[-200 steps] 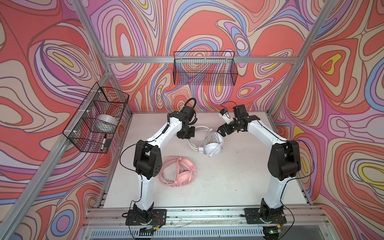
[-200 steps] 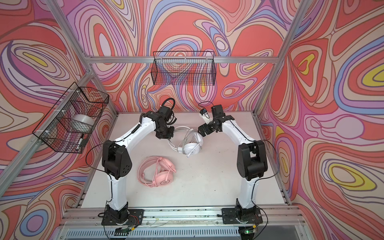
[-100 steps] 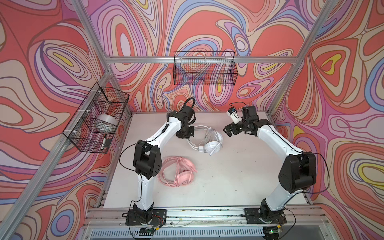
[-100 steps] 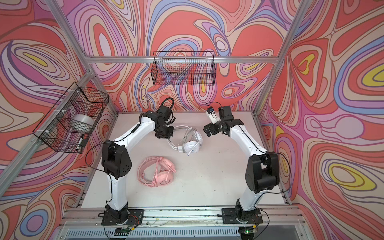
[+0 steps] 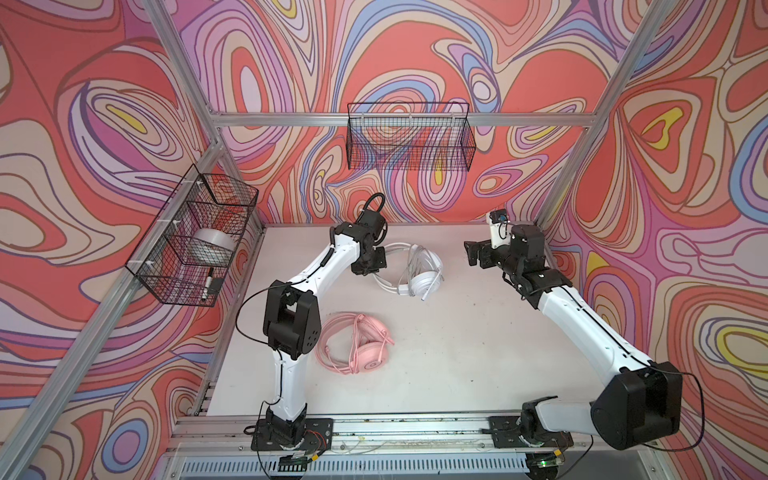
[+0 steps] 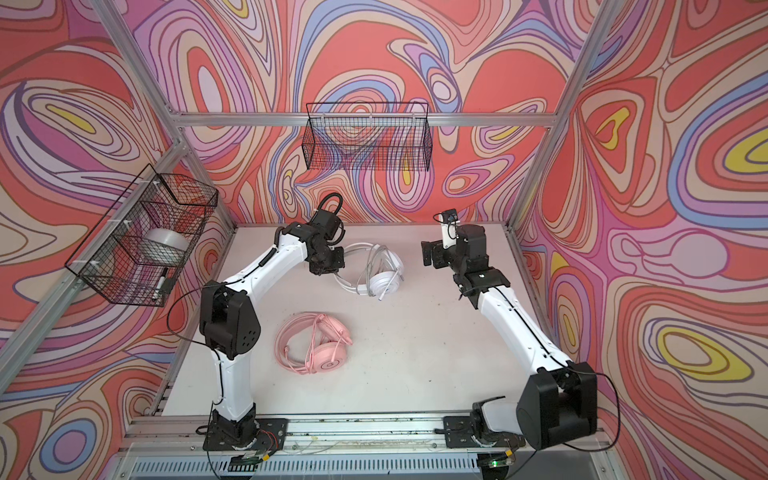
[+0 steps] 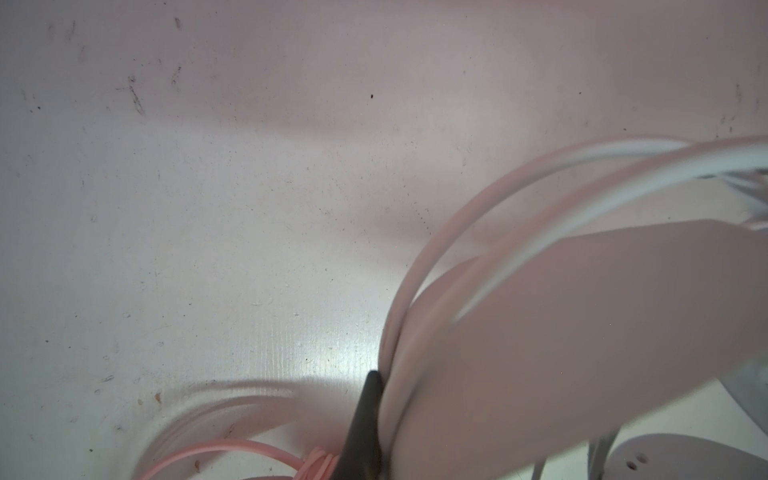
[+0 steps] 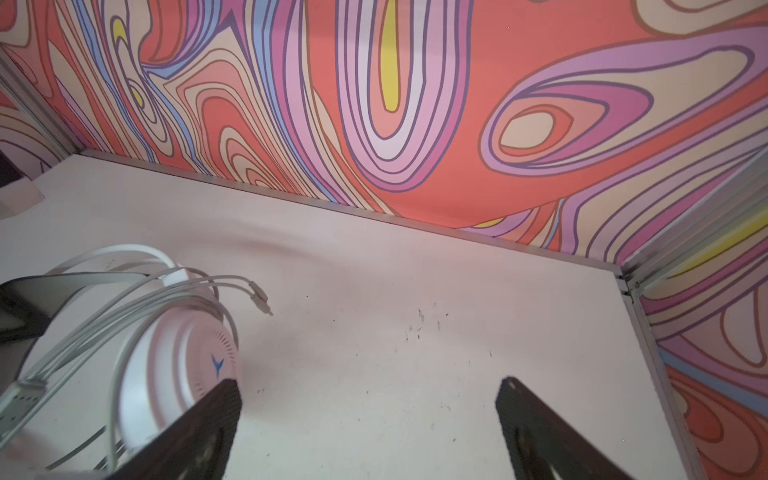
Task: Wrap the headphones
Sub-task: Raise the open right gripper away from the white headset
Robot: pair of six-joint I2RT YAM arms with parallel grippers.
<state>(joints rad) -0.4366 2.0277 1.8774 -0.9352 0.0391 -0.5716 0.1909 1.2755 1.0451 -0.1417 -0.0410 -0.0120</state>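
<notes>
A black wire basket [image 5: 183,249] hangs on the left wall. It holds a white roll [image 5: 212,246] in its middle compartment and a marker [image 5: 207,283] in the nearest one. A second wire basket [image 5: 409,141] hangs on the far wall

The white headphones [image 5: 422,277] are held up above the far middle of the worktop [image 5: 457,332], cable looped over them, its plugs [image 8: 259,297] off the surface. The earcup carries a small blue emblem [image 8: 217,365] with no readable writing. The pink headphones [image 5: 365,357] lie nearer and to the left, cable coiled on them; the mark on their earcup is too small to read

The left gripper [image 5: 368,266] has its fingers [image 7: 363,419] pressed together on the white headband's left end. The right gripper [image 8: 370,384] hovers right of the white headphones, fingers [image 8: 208,419] spread wide, holding nothing
</notes>
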